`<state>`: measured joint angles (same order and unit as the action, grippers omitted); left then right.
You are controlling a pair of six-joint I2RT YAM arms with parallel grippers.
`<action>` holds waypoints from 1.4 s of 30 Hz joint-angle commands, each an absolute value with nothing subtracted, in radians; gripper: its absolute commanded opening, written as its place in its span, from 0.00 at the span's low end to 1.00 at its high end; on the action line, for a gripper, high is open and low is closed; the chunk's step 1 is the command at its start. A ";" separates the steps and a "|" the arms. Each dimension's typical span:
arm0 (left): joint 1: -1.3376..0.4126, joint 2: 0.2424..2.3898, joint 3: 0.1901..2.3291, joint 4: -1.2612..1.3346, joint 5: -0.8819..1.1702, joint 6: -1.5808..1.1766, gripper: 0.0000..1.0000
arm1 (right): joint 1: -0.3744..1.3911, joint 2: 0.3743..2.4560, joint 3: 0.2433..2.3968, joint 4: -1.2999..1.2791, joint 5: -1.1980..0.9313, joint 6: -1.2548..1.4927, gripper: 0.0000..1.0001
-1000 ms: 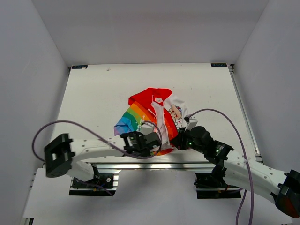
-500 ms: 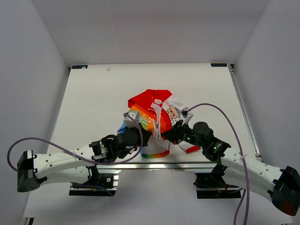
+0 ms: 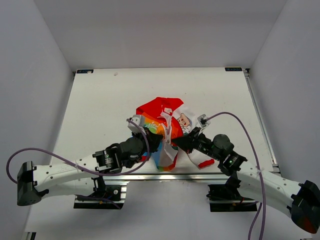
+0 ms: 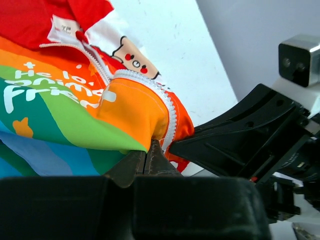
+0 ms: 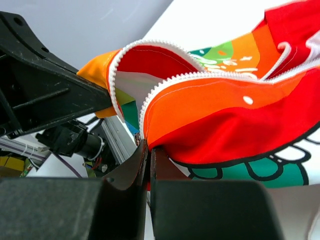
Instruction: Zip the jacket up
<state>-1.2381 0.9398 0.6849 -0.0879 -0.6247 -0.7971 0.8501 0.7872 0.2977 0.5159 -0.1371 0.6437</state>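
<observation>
The jacket (image 3: 165, 117) lies bunched up at the table's middle, red hood lining away from the arms, its lower part lifted between the two grippers. Its zipper (image 5: 150, 50) is open, the white teeth spread in two curves. My left gripper (image 3: 154, 142) is shut on the rainbow hem edge by the zipper (image 4: 149, 146). My right gripper (image 3: 176, 143) is shut on the other front edge, orange and red fabric (image 5: 147, 148). The two grippers stand close together, nearly facing each other. The zipper's slider does not show.
The aluminium rail (image 3: 165, 176) runs along the near edge just behind the grippers. Purple cables (image 3: 60, 152) loop off both arms. White walls close the table's left, right and far sides.
Both grippers have risen and drawn together with the jacket's lower edges in them. The rainbow hem, which lay flat on the left, is now pulled up and bunched. The left arm has stretched out.
</observation>
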 commanded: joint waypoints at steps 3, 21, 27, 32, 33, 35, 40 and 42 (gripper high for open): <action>-1.233 0.887 0.692 -0.057 -0.638 -0.787 0.00 | 0.842 0.755 0.328 0.594 -0.141 0.604 0.00; -1.233 0.868 0.675 -0.041 -0.591 -0.764 0.00 | 0.842 0.752 0.325 0.698 -0.169 0.620 0.00; -1.235 0.870 0.676 -0.043 -0.583 -0.762 0.00 | 0.842 0.759 0.333 0.698 -0.186 0.623 0.00; -1.233 0.867 0.669 -0.046 -0.586 -0.761 0.00 | 0.841 0.749 0.331 0.699 -0.175 0.629 0.00; -1.233 0.868 0.669 -0.048 -0.587 -0.764 0.00 | 0.841 0.749 0.334 0.699 -0.178 0.629 0.00; -1.233 0.873 0.669 -0.049 -0.583 -0.762 0.00 | 0.839 0.749 0.339 0.698 -0.192 0.632 0.00; -1.233 0.874 0.667 -0.057 -0.586 -0.764 0.00 | 0.841 0.747 0.348 0.680 -0.189 0.637 0.00; -1.233 0.870 0.661 -0.067 -0.601 -0.767 0.00 | 0.839 0.749 0.354 0.667 -0.187 0.638 0.00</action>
